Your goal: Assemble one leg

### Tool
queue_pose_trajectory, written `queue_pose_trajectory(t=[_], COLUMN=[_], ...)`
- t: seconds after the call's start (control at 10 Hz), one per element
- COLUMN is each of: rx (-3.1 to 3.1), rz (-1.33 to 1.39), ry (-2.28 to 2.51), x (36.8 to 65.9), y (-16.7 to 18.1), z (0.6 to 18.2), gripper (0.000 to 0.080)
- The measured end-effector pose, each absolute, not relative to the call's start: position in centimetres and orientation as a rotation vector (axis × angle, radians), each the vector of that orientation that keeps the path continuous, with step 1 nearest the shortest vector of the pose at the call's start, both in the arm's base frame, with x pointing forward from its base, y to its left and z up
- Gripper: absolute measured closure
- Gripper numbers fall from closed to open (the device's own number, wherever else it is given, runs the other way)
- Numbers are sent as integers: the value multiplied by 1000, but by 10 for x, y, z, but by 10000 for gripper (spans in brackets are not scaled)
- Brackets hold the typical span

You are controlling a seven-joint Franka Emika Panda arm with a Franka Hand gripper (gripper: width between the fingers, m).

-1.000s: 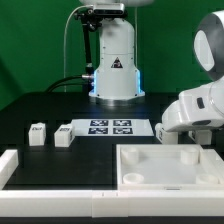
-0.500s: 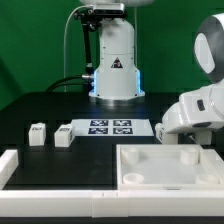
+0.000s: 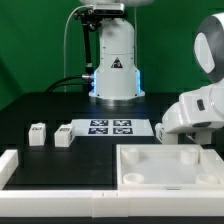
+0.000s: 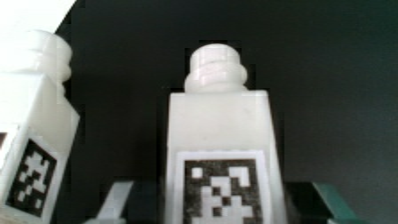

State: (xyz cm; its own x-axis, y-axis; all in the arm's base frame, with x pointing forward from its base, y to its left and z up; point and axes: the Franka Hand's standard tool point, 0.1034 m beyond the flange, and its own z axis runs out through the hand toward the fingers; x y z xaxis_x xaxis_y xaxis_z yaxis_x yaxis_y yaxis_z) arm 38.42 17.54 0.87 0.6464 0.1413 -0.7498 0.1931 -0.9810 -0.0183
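Claw: the claw (image 4: 222, 203) is part closed. One grey finger (image 4: 121, 198) shows on each side of the leg. It is clamped on the leg.
Leg: the leg (image 4: 222, 125) sits between the fingers, its tag (image 4: 222, 185) facing the wrist camera and its rounded stub (image 4: 214, 68) pointing away from the claw. I cannot tell whether it rests on the bench.
Second leg: a second leg (image 4: 36, 110) lies just beside the first and apart from it, also showing a tag.
Bench: the dark bench (image 4: 338, 60) fills the background around both.
Arm: in the exterior view the arm (image 3: 190, 110) hangs low at that view's right, behind the tray-like part. Its fingertips are not visible there.
Tray-like part: the square white tray-like part (image 3: 135, 178) lies in front.
Marker board: the marker board (image 3: 84, 126) lies flat mid-bench.
Other legs: a small leg (image 3: 63, 136) stands just beside the board, and another (image 3: 38, 133) stands near it, toward that view's left.
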Motion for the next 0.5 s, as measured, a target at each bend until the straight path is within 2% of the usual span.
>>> queue_pose_trajectory(t=[0.1,0.5], rx=[2794,2763], rz=[-1266,-1304], ry=[289,263], x=[386,385], y=[173,154], z=[13,66], gripper=[510,509])
